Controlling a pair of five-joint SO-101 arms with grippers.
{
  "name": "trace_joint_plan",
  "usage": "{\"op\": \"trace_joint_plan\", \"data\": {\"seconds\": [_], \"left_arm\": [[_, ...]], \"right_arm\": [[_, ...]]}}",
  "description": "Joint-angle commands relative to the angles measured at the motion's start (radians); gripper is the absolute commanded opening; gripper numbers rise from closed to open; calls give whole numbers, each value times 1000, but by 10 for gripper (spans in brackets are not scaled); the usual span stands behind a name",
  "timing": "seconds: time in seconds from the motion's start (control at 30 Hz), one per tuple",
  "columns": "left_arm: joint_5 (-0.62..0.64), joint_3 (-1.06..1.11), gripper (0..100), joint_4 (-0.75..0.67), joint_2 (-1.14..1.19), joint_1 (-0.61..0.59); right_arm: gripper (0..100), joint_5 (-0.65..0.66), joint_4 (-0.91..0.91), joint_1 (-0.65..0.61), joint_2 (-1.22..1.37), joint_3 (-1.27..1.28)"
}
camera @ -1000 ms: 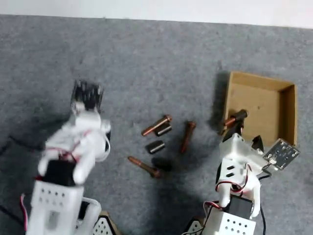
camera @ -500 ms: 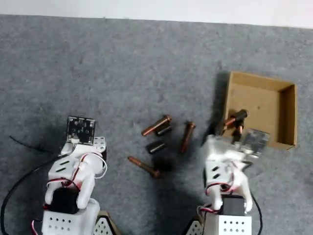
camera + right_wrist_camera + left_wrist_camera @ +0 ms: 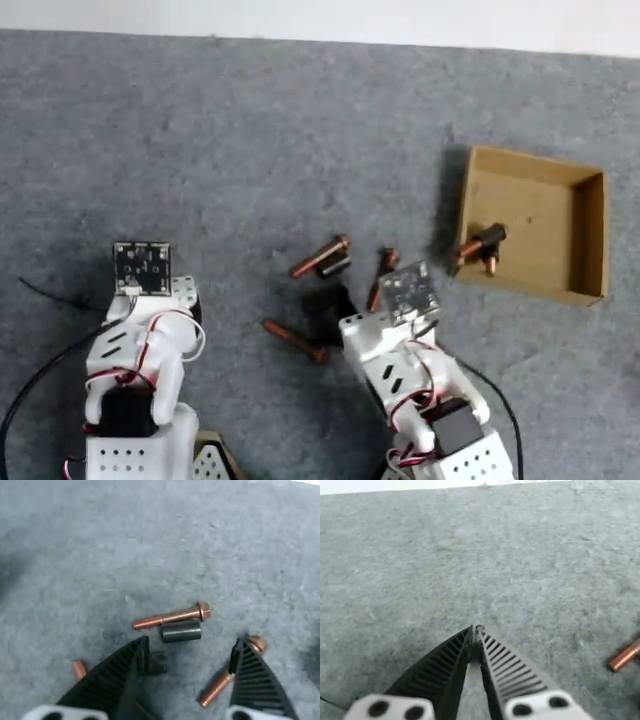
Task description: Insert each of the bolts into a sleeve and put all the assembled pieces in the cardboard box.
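Three loose bolts show in the right wrist view: one bolt (image 3: 172, 616) lies beside a dark sleeve (image 3: 181, 631), another bolt (image 3: 227, 672) lies by one fingertip. A second sleeve (image 3: 157, 662) sits against the other fingertip. My right gripper (image 3: 190, 650) is open just above them, and in the high view it (image 3: 352, 296) hovers over the pile. A third bolt (image 3: 295, 340) lies nearer the arms. The cardboard box (image 3: 585, 235) holds an assembled piece (image 3: 480, 242). My left gripper (image 3: 476, 632) is shut and empty over bare carpet at the left.
Grey carpet covers the table. The left arm (image 3: 135, 345) stands folded back at the lower left, its camera board (image 3: 140, 268) facing up. A bolt tip (image 3: 625, 658) shows off to one side in the left wrist view. Bare carpet stretches behind the parts.
The right arm swung from the box edge leftward to the loose bolts and sleeves. The left arm pulled back toward its base. The assembled piece stayed in the box.
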Motion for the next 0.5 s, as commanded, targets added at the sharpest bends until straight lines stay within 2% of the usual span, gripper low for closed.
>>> {"op": "trace_joint_plan", "data": {"seconds": [0.0,0.13,0.3,0.47], "left_arm": [[2,-7,31,-20,-10,-10],[2,-5,31,-20,-10,-8],[2,-5,31,-18,-10,-8],[2,-5,31,-18,-10,-8]], "right_arm": [[245,18,10,-47,94,-110],[245,26,8,-101,340,-232],[245,201,8,-156,697,-421],[245,361,8,-156,978,-535]]}}
